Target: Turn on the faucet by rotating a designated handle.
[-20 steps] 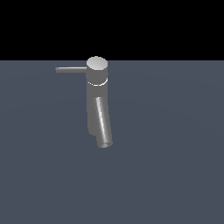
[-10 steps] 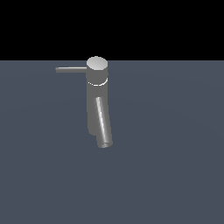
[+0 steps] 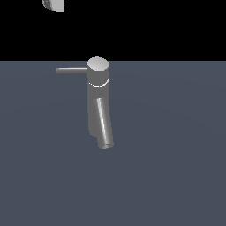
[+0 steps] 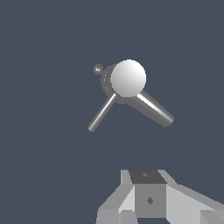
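Note:
The faucet (image 3: 97, 106) is a grey upright cylinder with a lighter round cap, standing on the dark floor in the middle of the exterior view. Its slanted spout (image 3: 104, 126) points down toward the camera. The handle (image 3: 71, 70) is a thin rod jutting from the cap toward the exterior view's left. Only a small white part of my gripper (image 3: 54, 4) shows at the upper edge, high above and to the left of the handle, touching nothing. The wrist view looks down on the faucet cap (image 4: 127, 78), the handle (image 4: 102, 112) and the spout (image 4: 152, 108); my gripper (image 4: 148, 177) shows only partly at the picture's edge.
A flat dark grey floor (image 3: 176, 167) surrounds the faucet on all sides. A small knob (image 4: 98, 68) sits at the faucet's side in the wrist view. Nothing else stands near it.
A white part of my gripper has come into the exterior view at the upper left. The faucet and its handle have not moved.

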